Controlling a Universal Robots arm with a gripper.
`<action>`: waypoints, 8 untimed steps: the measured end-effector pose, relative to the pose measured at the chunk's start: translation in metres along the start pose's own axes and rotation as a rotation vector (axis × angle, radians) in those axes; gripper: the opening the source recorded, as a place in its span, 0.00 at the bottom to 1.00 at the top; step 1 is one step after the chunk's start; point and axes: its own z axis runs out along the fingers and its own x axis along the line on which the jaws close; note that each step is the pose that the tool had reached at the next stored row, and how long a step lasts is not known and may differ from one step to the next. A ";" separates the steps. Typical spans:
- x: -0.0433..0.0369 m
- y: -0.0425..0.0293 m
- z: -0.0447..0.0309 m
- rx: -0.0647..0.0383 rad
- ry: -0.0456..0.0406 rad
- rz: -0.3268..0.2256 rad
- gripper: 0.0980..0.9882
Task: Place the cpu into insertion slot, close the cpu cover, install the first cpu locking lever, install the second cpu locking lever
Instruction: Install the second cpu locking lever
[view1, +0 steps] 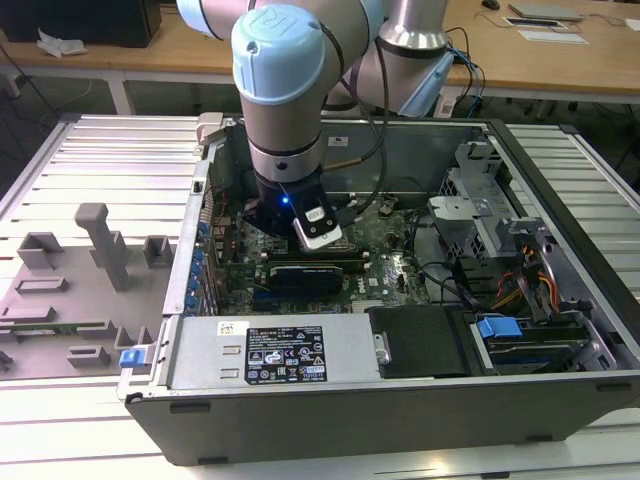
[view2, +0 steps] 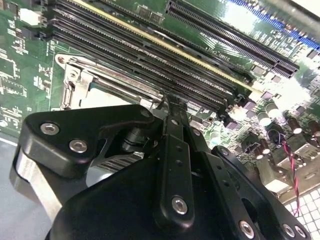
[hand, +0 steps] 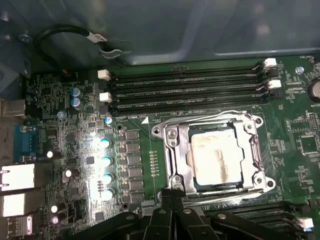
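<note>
Wooden desks are lining the room behind a metal bench on which an open case (view1: 400, 400) is lying, its green board (hand: 75, 100) being reached from above by the arm (view1: 290, 90). In the first wrist view the cpu (hand: 216, 159) is being held flat in its socket, framed by the cover (hand: 175, 150) lying down around it. The gripper (hand: 172, 196), fingertips pressed together and pinching nothing, is being held just beside the socket's nearer edge.

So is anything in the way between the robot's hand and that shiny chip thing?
Nothing visible is. In the first wrist view the hand sits right at the edge of the socket, and the cpu already lies in it with the cpu cover closed around it. Only bare metal frame lies between them.
</note>
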 end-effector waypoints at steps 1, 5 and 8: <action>0.0007 -0.0001 0.0008 0.000 0.0000 0.000 0.01; 0.0021 -0.0005 0.0021 0.000 0.0004 0.000 0.01; 0.0020 0.0001 0.0001 -0.001 -0.0004 0.000 0.01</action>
